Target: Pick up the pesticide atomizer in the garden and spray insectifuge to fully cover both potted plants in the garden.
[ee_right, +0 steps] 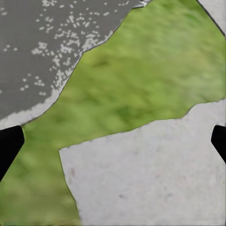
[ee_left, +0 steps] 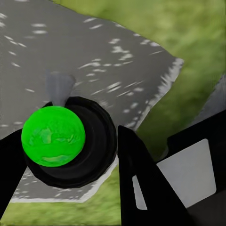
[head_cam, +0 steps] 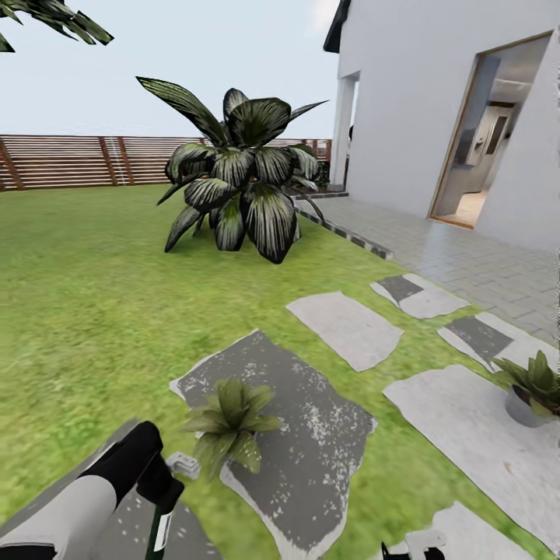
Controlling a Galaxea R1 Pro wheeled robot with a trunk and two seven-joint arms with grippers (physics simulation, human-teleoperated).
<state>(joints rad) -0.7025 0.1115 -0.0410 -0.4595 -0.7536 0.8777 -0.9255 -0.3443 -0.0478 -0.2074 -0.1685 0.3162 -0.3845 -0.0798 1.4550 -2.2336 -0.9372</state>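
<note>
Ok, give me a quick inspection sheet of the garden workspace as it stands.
Surface: green lawn with grey stepping stones.
Job's things: slim dark green atomizer bottle in the left gripper, spray top beside the near grey-potted rosette plant; second rosette far right.
Clutter: nothing seen.
Grippers: left shut on the bottle; right gripper open, over grass and pale stone.
Cables: nothing seen.
Surroundings: big striped-leaf plant, brown slatted fence, white house.
</note>
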